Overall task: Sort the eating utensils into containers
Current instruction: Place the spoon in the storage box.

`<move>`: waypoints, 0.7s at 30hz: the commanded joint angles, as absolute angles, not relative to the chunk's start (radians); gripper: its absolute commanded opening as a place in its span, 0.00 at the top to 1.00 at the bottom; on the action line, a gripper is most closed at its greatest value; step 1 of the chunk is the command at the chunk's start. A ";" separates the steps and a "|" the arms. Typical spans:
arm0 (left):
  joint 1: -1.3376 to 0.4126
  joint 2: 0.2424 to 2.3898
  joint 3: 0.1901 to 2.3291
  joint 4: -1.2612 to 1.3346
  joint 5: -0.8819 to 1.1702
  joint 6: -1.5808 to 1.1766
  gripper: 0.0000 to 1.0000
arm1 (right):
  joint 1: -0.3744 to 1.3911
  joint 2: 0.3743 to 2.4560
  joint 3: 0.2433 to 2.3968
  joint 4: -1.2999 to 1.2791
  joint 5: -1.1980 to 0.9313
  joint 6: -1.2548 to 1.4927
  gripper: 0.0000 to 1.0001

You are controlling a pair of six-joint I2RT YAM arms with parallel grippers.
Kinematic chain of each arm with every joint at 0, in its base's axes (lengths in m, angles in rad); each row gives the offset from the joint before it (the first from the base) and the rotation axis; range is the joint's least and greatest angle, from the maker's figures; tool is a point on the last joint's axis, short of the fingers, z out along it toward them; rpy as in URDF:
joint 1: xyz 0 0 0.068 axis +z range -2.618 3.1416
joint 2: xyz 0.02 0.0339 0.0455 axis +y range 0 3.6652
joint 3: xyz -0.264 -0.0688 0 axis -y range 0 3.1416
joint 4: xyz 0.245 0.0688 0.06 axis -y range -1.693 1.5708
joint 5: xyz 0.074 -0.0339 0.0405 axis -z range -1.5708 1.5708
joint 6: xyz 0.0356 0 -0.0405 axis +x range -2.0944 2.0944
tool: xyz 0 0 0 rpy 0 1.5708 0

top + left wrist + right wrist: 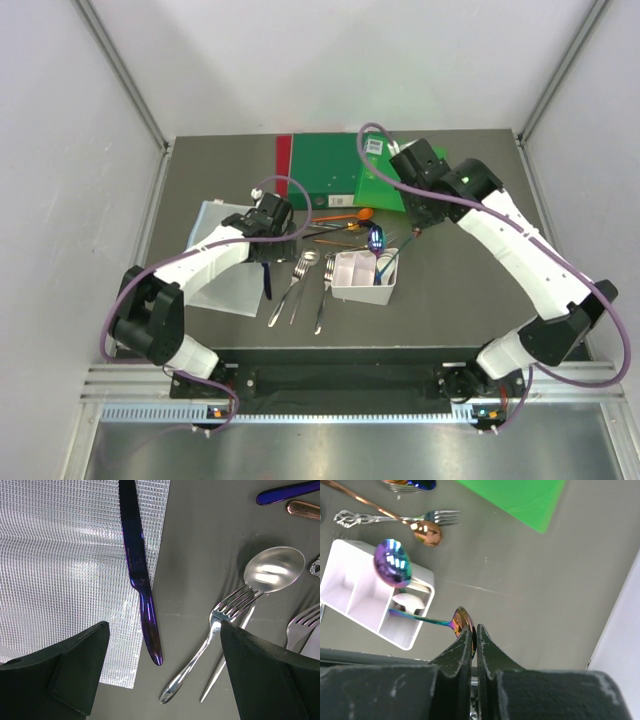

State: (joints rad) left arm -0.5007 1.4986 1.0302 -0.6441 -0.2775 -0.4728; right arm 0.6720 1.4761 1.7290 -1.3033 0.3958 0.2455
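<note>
**Sorting scene, taken from the white bin.** The white bin (365,293), three compartments in a row, stands on the dark tabletop (450,312). In its end compartment we see the upright rainbow spoon (392,562), bowl raised above the rim, and the leaning rainbow spoon (420,617), angled out over the wall. The right tool (474,630), fingers pressed together, hangs at the leaning spoon's rounded end; it grips the spoon. Left of the bin lie a silver fork (210,645) and a silver spoon (275,570). Farther left lies the dark blue knife (136,555), partly on a clear sheet (60,580), beneath the spread left tool (164,630).
</note>
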 commanded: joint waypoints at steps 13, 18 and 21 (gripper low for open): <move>-0.505 1.497 1.046 -0.641 -0.287 -0.479 0.04 | 0.772 1.543 1.707 -1.200 0.403 0.278 1.00; -0.505 1.497 1.048 -0.641 -0.290 -0.479 0.04 | 0.779 1.552 1.677 -1.166 0.403 0.279 0.99; -0.505 1.499 1.048 -0.641 -0.291 -0.480 0.04 | 0.784 1.558 1.664 -1.151 0.400 0.279 0.99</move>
State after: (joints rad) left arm -0.5007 1.4990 1.0302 -0.6479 -0.2783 -0.4728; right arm 0.7586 1.5478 1.6684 -1.2396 0.4000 0.2501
